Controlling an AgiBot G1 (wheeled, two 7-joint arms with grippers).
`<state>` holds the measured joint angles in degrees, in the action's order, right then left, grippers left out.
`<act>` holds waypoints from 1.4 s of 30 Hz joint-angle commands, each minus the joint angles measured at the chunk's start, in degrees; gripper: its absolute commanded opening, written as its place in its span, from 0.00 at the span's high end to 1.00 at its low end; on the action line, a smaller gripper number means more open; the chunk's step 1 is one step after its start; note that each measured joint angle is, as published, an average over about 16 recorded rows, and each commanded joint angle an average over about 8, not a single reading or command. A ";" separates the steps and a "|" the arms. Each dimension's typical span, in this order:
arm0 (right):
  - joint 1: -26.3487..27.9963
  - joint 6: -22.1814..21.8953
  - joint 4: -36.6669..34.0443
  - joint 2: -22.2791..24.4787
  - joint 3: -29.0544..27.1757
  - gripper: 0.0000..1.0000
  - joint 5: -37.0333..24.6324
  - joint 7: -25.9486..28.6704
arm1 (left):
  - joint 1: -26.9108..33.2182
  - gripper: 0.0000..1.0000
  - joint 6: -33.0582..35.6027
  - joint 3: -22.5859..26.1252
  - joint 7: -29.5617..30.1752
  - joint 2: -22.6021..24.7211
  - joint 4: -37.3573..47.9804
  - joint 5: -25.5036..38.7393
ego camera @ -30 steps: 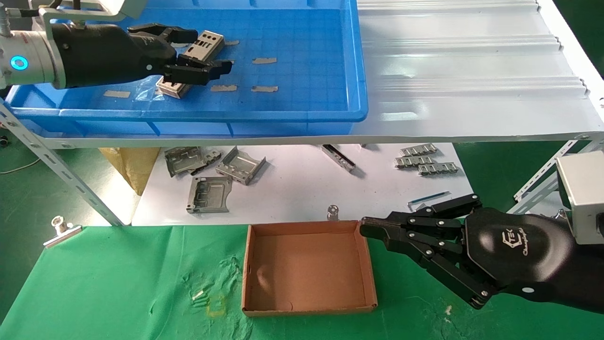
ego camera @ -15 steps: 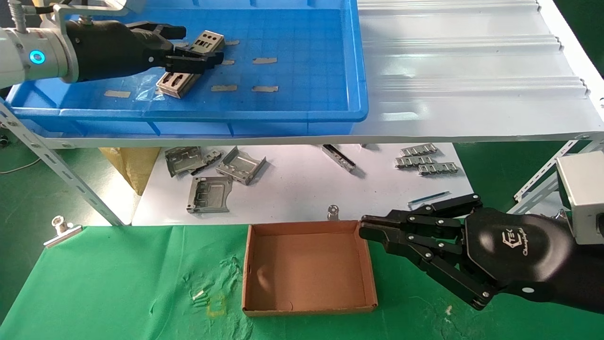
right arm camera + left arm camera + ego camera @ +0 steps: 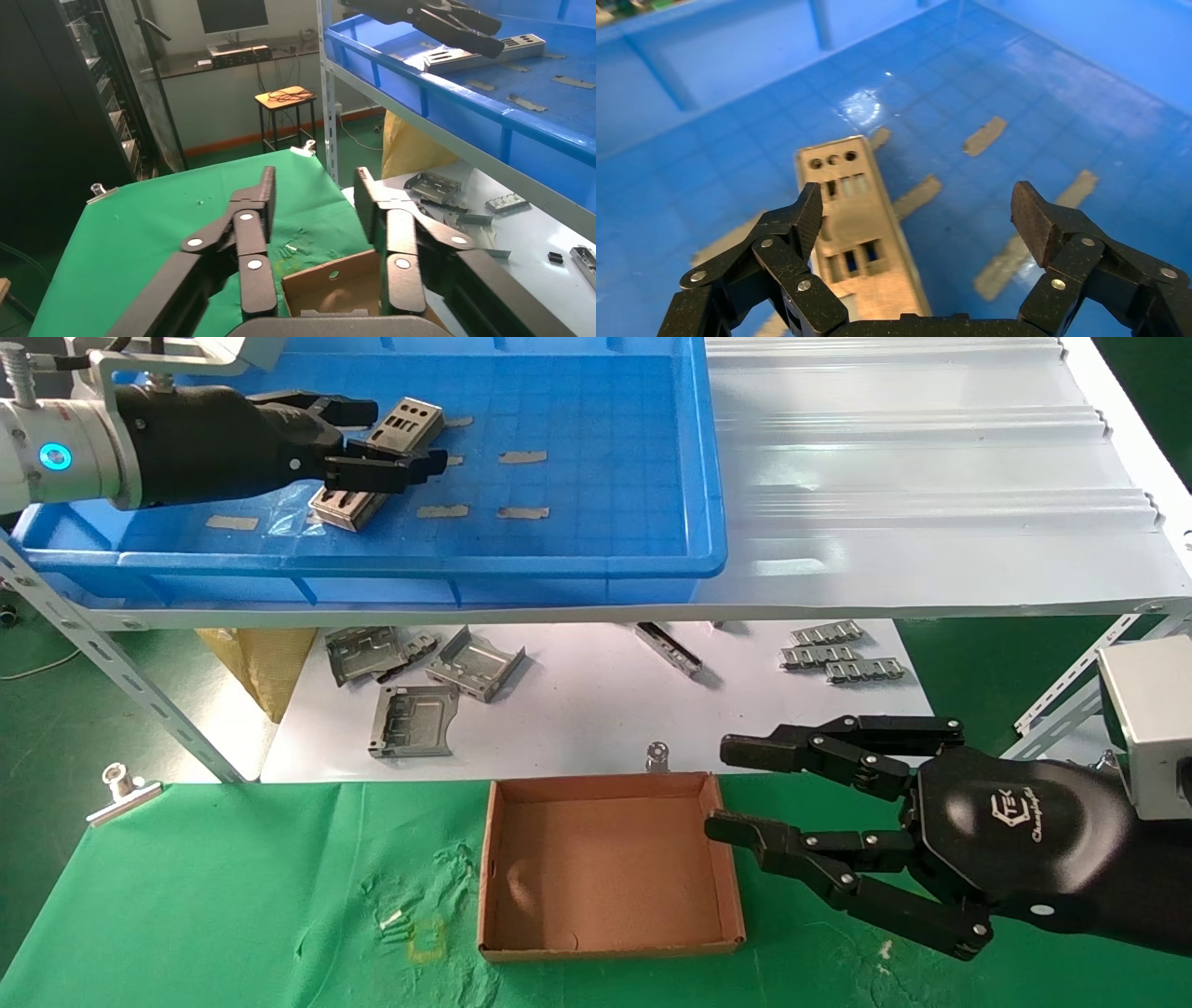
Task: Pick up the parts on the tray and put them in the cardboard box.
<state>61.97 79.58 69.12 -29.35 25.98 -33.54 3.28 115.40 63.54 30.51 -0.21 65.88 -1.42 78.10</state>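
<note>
Your left gripper (image 3: pixel 391 439), in the upper left of the head view, has backed slightly toward the left edge since a moment ago and sits with its jaws spread, one fingertip (image 3: pixel 809 210) at the part's edge and the other well clear; it grasps nothing yet. That reads as lining up a grasp, so the pick is still ahead of you.

Your right gripper (image 3: pixel 740 789), at the lower right beside the cardboard box (image 3: pixel 605 947), has just spread its jaws from nearly closed; it holds nothing.

The part (image 3: pixel 859 232) lies flat on the floor of the tray (image 3: pixel 605 537), a long silver-grey plate with round holes at one end and rectangular cutouts along it. The box looks empty.
</note>
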 commanded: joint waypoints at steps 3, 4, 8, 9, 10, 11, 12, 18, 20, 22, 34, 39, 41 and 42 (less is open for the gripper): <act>0.00 0.00 0.00 0.00 0.00 0.00 0.00 0.00 | -0.11 0.00 -0.68 -0.17 -1.24 -0.10 0.04 -0.22; 0.00 0.00 0.00 0.00 0.00 0.00 0.00 0.00 | -0.11 0.00 -0.87 -0.17 -1.36 -0.08 0.13 -0.22; 0.00 0.00 0.00 0.00 0.00 0.00 0.00 0.00 | -0.04 0.00 -2.01 -0.04 -1.50 0.16 0.63 -0.03; 0.00 0.00 0.00 0.00 0.00 0.00 0.00 0.00 | -0.04 0.00 -2.30 -0.05 -1.46 0.23 0.75 -0.05; 0.00 0.00 0.00 0.00 0.00 0.00 0.00 0.00 | -0.03 0.00 -2.57 -0.09 -1.39 0.30 0.88 -0.09; 0.00 0.00 0.00 0.00 0.00 0.00 0.00 0.00 | -0.02 0.00 -2.80 -0.13 -1.30 0.37 1.00 -0.15; 0.00 0.00 0.00 0.00 0.00 0.00 0.00 0.00 | 0.00 0.00 -3.00 -0.17 -1.18 0.42 1.11 -0.21; 0.00 0.00 0.00 0.00 0.00 0.00 0.00 0.00 | 0.10 0.00 -3.48 -0.38 0.25 0.79 1.87 -0.52; 0.00 0.00 0.00 0.00 0.00 0.00 0.00 0.00 | 0.09 0.00 -3.83 -0.36 0.69 0.90 2.05 -0.50; 0.00 0.00 0.00 0.00 0.00 0.00 0.00 0.00 | 0.04 0.00 -4.28 -0.33 1.00 0.99 2.15 -0.45; 0.00 0.00 0.00 0.00 0.00 0.00 0.00 0.00 | -0.39 0.86 -5.58 -0.24 1.38 1.44 1.73 -0.34; 0.00 0.00 0.00 0.00 0.00 0.00 0.00 0.00 | -0.55 1.00 -6.18 -0.37 1.10 1.54 1.52 -0.52; 0.00 0.00 0.00 0.00 0.00 0.00 0.00 0.00 | -0.59 1.00 -6.44 -0.39 1.13 1.61 1.54 -0.54; 0.00 0.00 0.00 0.00 0.00 0.00 0.00 0.00 | -0.61 1.00 -6.56 -0.39 1.16 1.65 1.55 -0.55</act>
<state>61.97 79.58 69.12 -29.35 25.98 -33.54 3.28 114.79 57.03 30.13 0.93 67.53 0.13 77.56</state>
